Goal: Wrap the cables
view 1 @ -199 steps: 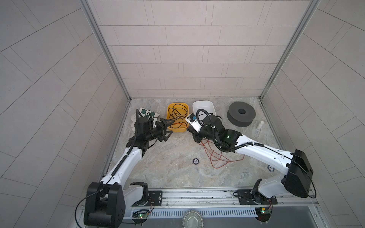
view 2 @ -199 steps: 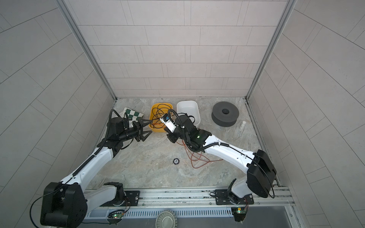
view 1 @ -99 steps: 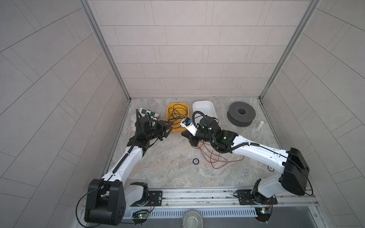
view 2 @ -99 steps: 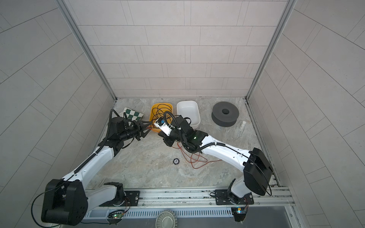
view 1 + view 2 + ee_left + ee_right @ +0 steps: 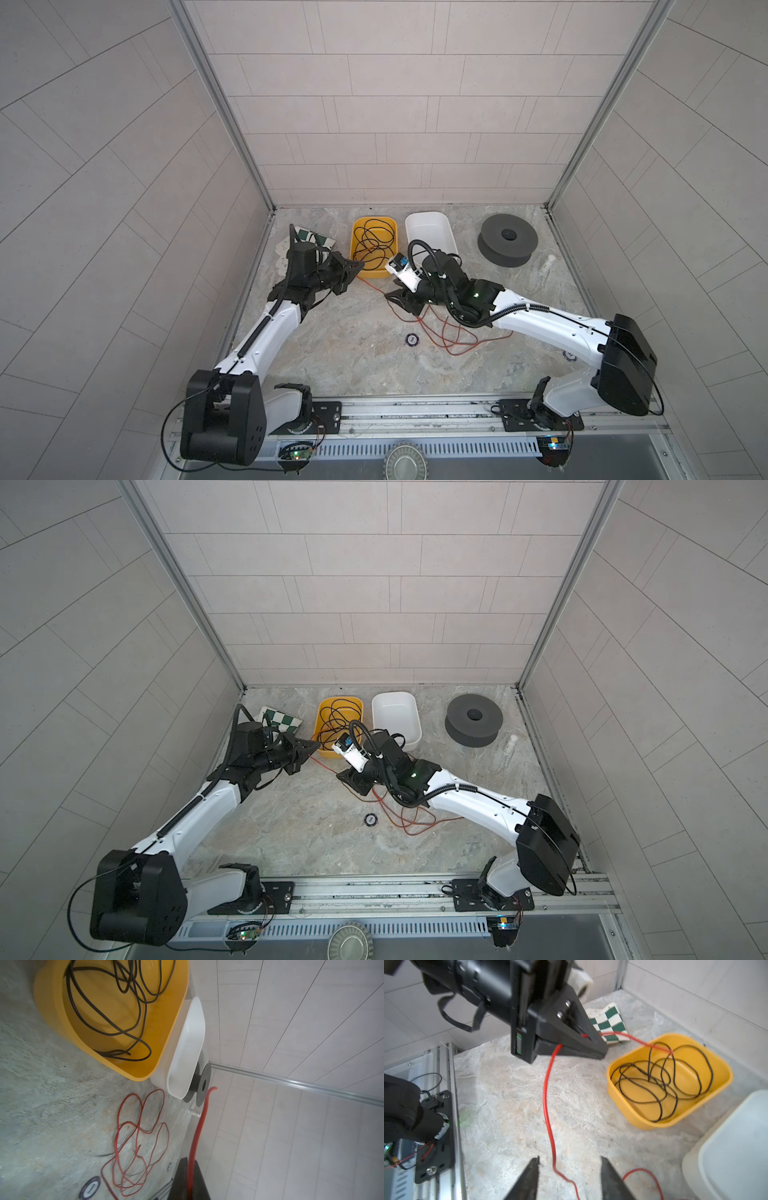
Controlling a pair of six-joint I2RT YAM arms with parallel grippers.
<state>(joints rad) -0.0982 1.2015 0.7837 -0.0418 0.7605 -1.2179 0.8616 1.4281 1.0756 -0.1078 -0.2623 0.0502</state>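
Grips a long, thin, flexible red wire (image 5: 544, 1095) in the black left end effector (image 5: 602, 1053), jaws pressed together on it, just off the near corner of a yellow plastic tub (image 5: 353, 245). Lets a short free end poke out past the fingertips, reaching over the tub's rim in the right wrist view. Drops the wire from the closed jaws down toward the grey marbled counter (image 5: 332, 357) and across to the black right end effector (image 5: 569, 1162). Holds that end effector low over the counter with its jaws parted, the wire running between the two fingers without being pinched. Leaves the rest of the red wire in loose, overlapping loops on the counter beneath the right forearm, close to a small round dark chip (image 5: 411, 340). Shows a thin black cable (image 5: 372, 239) tangled inside the yellow tub, a white plastic tub (image 5: 430, 232) just beside it, a dark grey spool (image 5: 507, 247) farther along the back wall, and a green-and-white checkered cloth (image 5: 610, 1020) behind the left end effector.
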